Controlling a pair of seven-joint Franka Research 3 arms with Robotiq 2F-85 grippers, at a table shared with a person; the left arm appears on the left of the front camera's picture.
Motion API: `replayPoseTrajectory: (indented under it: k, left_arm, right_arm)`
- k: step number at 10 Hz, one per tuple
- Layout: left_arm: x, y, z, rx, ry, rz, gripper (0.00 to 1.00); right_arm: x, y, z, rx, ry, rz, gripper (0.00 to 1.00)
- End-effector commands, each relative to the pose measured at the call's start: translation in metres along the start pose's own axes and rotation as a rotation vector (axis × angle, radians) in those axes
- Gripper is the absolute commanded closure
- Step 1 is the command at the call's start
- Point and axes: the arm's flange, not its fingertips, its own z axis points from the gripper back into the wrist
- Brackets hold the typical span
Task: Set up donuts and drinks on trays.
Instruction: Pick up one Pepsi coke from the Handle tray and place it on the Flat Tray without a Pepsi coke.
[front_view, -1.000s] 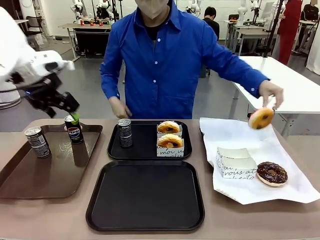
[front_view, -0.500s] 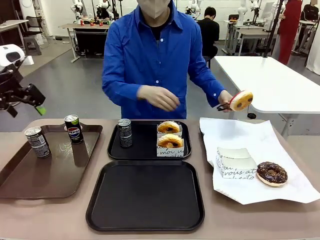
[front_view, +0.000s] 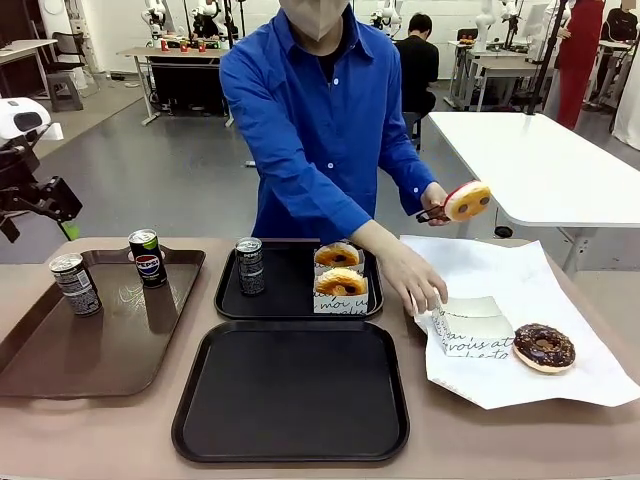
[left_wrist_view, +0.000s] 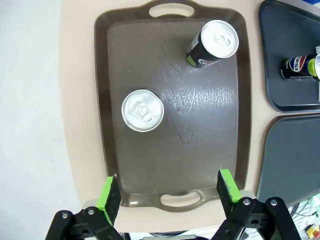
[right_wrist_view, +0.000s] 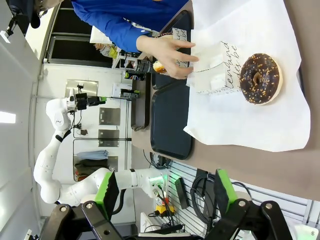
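My left gripper (front_view: 52, 218) hangs open and empty above the table's left edge; in the left wrist view its fingers (left_wrist_view: 109, 193) frame the brown tray's near handle. Two drinks (front_view: 75, 284) (front_view: 148, 258) stand on that brown tray (front_view: 100, 350). The far black tray (front_view: 290, 300) holds one drink (front_view: 250, 265) and two sleeved donuts (front_view: 338, 255) (front_view: 341, 283). The near black tray (front_view: 290, 390) is bare. The person holds a frosted donut (front_view: 468, 200) in tongs, the other hand (front_view: 420, 285) on a paper sleeve (front_view: 470, 325). My right gripper (right_wrist_view: 165, 192) is open and empty, off the table.
A chocolate donut (front_view: 544, 347) lies on the white paper sheet (front_view: 500, 270) at the right, beside the paper sleeves. The person leans over the far edge, one arm reaching across the far black tray's right corner. A white table (front_view: 560, 170) stands behind.
My left gripper has drawn to the left, away from the Pepsi can. The person brought the donut in the tongs inward and reached the other hand down to the paper sleeve.
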Motion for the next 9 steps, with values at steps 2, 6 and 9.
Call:
replayPoseTrajectory:
  k: [2, 6, 9]
  left_arm:
    - [0.000, 0.004, -0.002, -0.004, 0.001, 0.007, 0.00]
    - [0.022, 0.006, -0.019, 0.019, -0.017, -0.010, 0.00]
    - [0.043, 0.012, -0.049, 0.043, 0.010, -0.019, 0.00]
  right_arm:
    - [0.001, 0.000, 0.000, 0.018, -0.006, 0.012, 0.00]
    - [0.001, 0.000, 0.000, 0.018, -0.006, 0.012, 0.00]
    - [0.001, 0.000, 0.000, 0.018, -0.006, 0.012, 0.00]
